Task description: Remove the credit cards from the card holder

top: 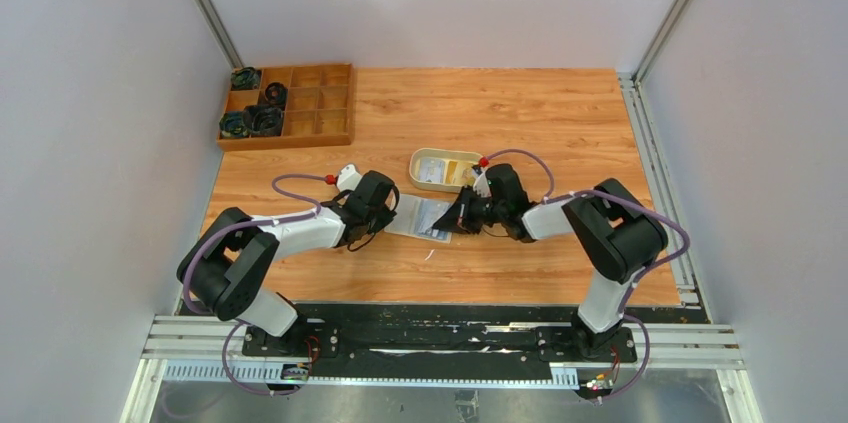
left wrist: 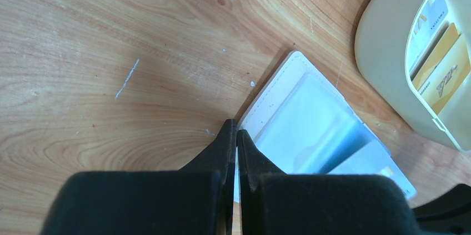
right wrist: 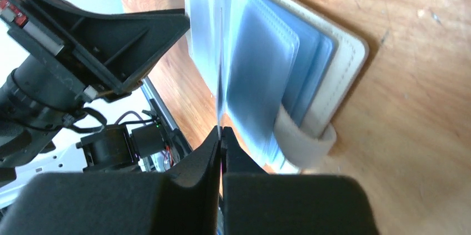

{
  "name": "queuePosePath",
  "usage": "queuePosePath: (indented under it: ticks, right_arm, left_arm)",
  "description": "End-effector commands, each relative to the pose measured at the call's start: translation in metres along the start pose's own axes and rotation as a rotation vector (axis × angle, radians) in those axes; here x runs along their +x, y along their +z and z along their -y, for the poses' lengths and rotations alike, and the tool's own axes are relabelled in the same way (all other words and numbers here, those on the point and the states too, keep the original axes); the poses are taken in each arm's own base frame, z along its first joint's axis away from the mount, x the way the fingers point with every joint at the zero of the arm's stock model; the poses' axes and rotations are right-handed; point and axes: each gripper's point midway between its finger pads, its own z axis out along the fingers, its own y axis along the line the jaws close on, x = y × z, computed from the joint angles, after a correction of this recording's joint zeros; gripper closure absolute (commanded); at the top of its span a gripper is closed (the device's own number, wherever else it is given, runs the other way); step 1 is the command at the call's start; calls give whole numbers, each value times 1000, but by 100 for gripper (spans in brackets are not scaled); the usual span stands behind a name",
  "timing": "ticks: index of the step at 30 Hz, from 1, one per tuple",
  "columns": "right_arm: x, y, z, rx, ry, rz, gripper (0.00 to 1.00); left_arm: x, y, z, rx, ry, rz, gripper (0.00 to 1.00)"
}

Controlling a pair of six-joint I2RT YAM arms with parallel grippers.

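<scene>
The left claw (left wrist: 236,135) is pinched shut on the cream left edge of the open wallet (left wrist: 300,115). At the wallet's right, the right claw (right wrist: 221,135) is closed tight on one thin pale card from it, held upright. Just beyond the wallet, a beige tray (left wrist: 383,40) holds yellow and whitish cards (left wrist: 443,73). Far beyond the wallet, to its left, sits a wooden box (top: 320,123).

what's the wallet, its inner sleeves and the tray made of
The wallet looks like beige leather or faux leather, matte, with stitching along the edge; which one is unclear. The sleeves are soft plastic, glossy, bluish and see-through. The tray looks like smooth moulded plastic, cream, with a rounded rim and faint sheen.
</scene>
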Motion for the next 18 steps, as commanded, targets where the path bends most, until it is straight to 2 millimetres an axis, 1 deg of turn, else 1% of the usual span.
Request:
queuePosePath:
  ticks: [1, 4, 6, 8, 9, 13, 14, 18]
  right_arm:
    - [4, -24, 2, 69, -73, -56, 100]
    - [-7, -35, -12, 102, -171, -69, 100]
    - [-20, -41, -24, 111, -213, -67, 100]
    - [-40, -42, -36, 97, -238, -50, 100]
    - [-45, -41, -39, 95, -237, -52, 100]
    - [-75, -23, -46, 77, -226, -54, 100]
    - [-81, -17, -43, 82, -217, -53, 100]
    - [-103, 3, -45, 69, -216, -55, 100]
  left_arm:
    - [22, 2, -51, -165, 87, -75, 100]
    - [21, 1, -51, -163, 92, -71, 100]
    - [20, 0, -50, -164, 95, -70, 100]
    - [19, -1, -47, -158, 95, -69, 100]
    - [19, -1, -47, -156, 96, -70, 100]
    - [17, -3, -45, -152, 97, -68, 100]
    - [17, -4, -45, -152, 99, -69, 100]
    - [15, -6, -43, -140, 96, -63, 100]
